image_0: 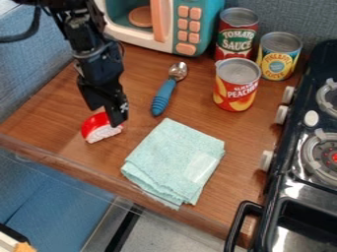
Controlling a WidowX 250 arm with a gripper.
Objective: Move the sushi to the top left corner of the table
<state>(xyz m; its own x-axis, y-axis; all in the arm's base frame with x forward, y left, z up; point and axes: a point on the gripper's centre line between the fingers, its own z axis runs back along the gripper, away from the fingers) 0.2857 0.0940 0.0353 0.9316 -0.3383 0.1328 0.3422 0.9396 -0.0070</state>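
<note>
The gripper (106,116) hangs down at the left part of the table, its two fingers spread apart. Right below and partly behind it lies the sushi (103,133), a small piece with a red top and a white, bumpy side. One finger overlaps the sushi's right part in the view, hiding some of it; whether they touch I cannot tell. The wooden table (49,120) carries the sushi near its left front edge.
A light green cloth (174,160) lies right of the sushi. Behind are a blue-handled spoon (164,96), a peach can (235,84), a tomato sauce can (237,32), a pineapple can (278,55) and a toy microwave (187,27). A black stove (299,172) stands at right.
</note>
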